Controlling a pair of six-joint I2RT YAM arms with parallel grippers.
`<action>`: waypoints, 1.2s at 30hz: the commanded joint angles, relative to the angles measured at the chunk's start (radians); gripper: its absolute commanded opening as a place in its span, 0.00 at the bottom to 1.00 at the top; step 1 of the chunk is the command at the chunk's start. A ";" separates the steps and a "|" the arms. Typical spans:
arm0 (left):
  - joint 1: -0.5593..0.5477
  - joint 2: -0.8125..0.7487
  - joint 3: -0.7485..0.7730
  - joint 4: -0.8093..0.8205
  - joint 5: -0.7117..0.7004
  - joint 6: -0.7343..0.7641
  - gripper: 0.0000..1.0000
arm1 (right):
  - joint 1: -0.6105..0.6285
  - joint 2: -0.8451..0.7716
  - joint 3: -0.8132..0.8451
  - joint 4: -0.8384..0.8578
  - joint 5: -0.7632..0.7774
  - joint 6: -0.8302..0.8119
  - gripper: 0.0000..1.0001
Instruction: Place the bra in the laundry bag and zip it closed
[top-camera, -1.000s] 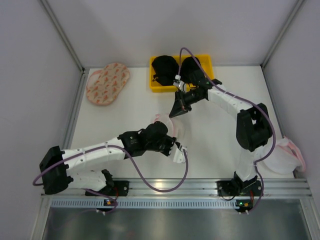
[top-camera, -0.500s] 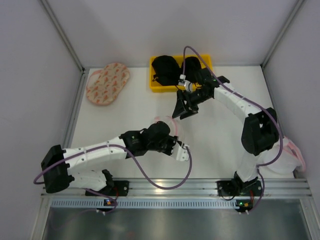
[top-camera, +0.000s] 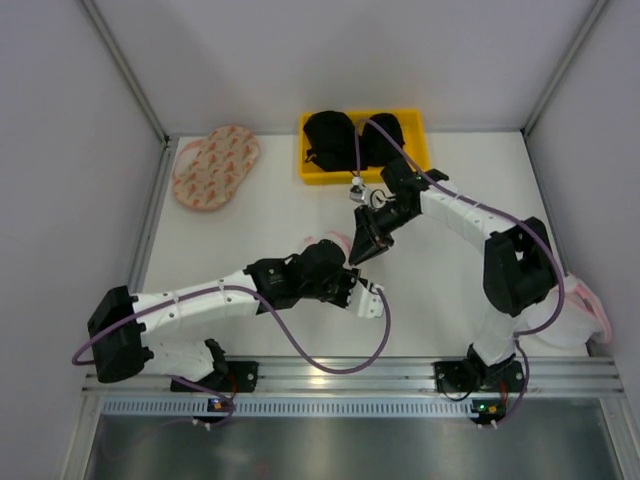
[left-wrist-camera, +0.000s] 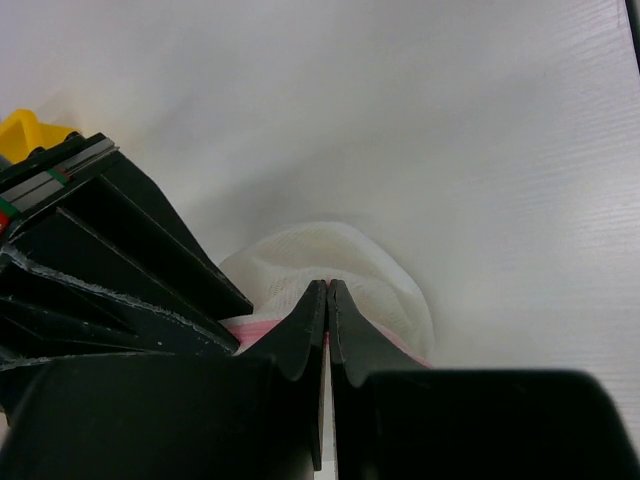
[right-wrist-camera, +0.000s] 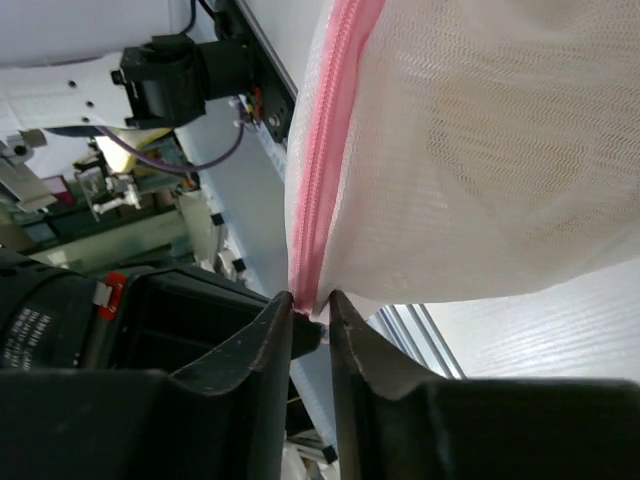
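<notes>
The laundry bag (top-camera: 328, 243), white mesh with a pink zip (right-wrist-camera: 331, 150), lies mid-table between both grippers. My left gripper (top-camera: 342, 264) is shut on its pink rim; in the left wrist view the fingertips (left-wrist-camera: 327, 286) pinch the rim with the mesh (left-wrist-camera: 345, 255) bulging beyond. My right gripper (top-camera: 358, 254) comes in from the far side. Its fingertips (right-wrist-camera: 310, 301) are closed on the end of the zip band, the small pull between them. The bra shows only as a faint yellowish shape (right-wrist-camera: 500, 150) through the mesh.
A yellow tray (top-camera: 415, 124) with two black bras (top-camera: 330, 135) stands at the back. An oval pinkish bag with orange-red marks (top-camera: 215, 165) lies at the back left. Another white mesh bag (top-camera: 575, 312) hangs off the table's right edge.
My right gripper let go, pulled back toward the tray with jaws wide, then returned and closed on the zip end. The left arm shifted slightly right, still holding the rim.
</notes>
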 joint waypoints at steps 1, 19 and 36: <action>-0.002 0.000 0.029 0.013 0.009 -0.013 0.00 | 0.001 0.022 0.070 0.008 -0.064 0.008 0.20; -0.013 -0.072 -0.027 -0.139 0.165 -0.235 0.00 | -0.060 0.153 0.244 0.093 -0.062 0.047 0.00; 0.065 0.090 0.190 -0.081 0.035 -0.253 0.00 | -0.091 0.021 0.144 -0.075 0.028 -0.123 0.54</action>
